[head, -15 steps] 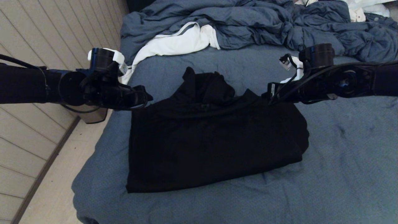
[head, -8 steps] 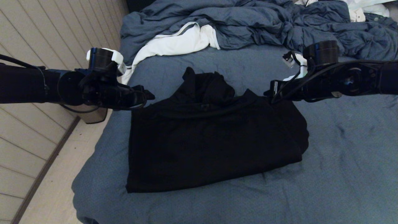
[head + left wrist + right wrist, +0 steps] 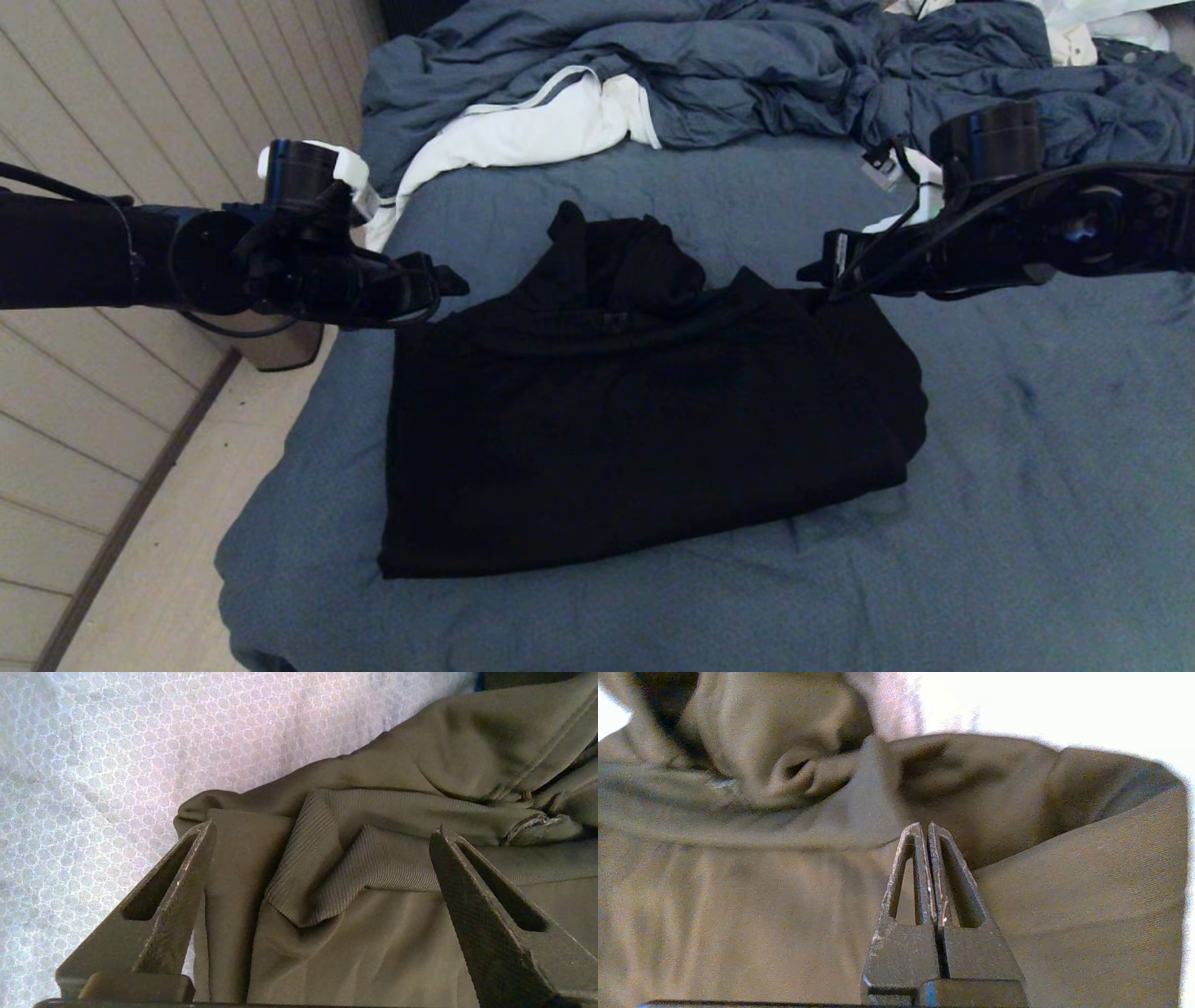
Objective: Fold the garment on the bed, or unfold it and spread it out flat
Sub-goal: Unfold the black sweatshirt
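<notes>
A black hooded sweatshirt [image 3: 644, 420] lies folded into a broad rectangle on the slate-blue bed [image 3: 1027, 485], near its left edge, its long axis running left to right across the mattress and its hood [image 3: 621, 261] pointing away from the robot toward the rumpled blue-grey duvet [image 3: 747, 75]. The left gripper [image 3: 446, 282] hangs at the garment's far left corner, the right gripper [image 3: 810, 276] at its far right corner. The head view gives the whole layout but hides both sets of fingers in shadow. The left wrist view supplies what it lacks: the left fingers [image 3: 182, 891] stand spread wide, nothing between them, above a ribbed band [image 3: 355, 858] folded over at the corner, with the sheet's honeycomb weave showing beside it. The right wrist view shows the right gripper [image 3: 928, 833] with its fingers pressed together and empty, poised just over the sweatshirt's smooth top layer. A white cloth with a grey stripe [image 3: 532, 126] lies half under the duvet, well apart from the sweatshirt, beside the planked wall [image 3: 140, 93]
</notes>
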Robot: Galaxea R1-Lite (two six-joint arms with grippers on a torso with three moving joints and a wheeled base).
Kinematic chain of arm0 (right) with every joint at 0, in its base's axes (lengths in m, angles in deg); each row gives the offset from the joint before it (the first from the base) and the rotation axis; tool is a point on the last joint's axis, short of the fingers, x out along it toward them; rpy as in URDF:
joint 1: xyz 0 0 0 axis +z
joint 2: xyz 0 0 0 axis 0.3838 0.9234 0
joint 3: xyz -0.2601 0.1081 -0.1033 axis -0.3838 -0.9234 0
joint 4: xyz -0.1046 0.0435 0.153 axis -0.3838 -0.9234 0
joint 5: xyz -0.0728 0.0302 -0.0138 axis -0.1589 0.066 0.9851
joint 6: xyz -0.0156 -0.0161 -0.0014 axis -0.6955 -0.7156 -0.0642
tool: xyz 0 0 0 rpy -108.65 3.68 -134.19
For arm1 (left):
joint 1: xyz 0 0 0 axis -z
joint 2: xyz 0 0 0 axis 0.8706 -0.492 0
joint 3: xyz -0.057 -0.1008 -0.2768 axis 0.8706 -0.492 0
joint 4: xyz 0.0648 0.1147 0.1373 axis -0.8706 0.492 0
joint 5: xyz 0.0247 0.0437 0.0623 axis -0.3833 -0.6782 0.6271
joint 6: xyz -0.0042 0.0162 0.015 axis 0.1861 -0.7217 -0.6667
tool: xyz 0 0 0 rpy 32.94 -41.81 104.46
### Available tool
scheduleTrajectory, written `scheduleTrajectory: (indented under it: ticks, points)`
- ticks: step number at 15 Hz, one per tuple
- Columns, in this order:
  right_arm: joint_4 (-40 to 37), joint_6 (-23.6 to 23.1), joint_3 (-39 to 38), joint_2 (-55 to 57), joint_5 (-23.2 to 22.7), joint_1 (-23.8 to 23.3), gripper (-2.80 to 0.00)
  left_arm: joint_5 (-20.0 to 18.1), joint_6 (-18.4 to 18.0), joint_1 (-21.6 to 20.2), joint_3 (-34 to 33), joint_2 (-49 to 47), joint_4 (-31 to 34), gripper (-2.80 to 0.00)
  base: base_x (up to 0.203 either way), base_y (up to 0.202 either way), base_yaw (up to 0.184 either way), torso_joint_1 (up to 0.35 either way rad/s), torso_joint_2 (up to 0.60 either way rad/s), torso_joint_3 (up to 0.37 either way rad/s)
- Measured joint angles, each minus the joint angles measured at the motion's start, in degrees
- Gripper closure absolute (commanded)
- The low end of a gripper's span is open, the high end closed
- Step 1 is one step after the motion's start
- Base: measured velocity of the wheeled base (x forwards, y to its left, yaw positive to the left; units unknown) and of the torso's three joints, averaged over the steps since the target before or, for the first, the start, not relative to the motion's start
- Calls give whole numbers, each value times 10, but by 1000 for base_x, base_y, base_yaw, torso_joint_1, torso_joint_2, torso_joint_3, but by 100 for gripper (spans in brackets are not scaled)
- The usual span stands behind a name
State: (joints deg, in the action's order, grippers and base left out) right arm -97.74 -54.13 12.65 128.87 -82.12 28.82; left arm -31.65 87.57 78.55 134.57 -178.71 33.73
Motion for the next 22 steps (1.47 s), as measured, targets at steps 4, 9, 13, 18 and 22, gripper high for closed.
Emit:
scheduleTrajectory:
  ticks: [4, 9, 13, 18, 22]
  points:
    - [-2, 0, 5, -2, -5, -1, 0, 0, 0, 1, 0, 0, 0, -280, 0, 0, 0, 0, 0, 0]
    - [-2, 0, 3, -2, -7, 0, 0, -1, 2, 1, 0, 2, 0, -280, 0, 0, 0, 0, 0, 0]
    - [-2, 0, 1, -3, -7, 0, 0, -1, 2, 2, -1, 4, 0, -280, 0, 0, 0, 0, 0, 0]
    - [-1, 0, 2, -3, -7, 0, 0, -1, 2, 2, -1, 5, 1, -280, 0, 0, 0, 0, 0, 0]
    - [-5, 1, 6, -1, -8, 0, 0, -1, 3, 2, -2, 5, 0, -280, 0, 0, 0, 0, 0, 0]
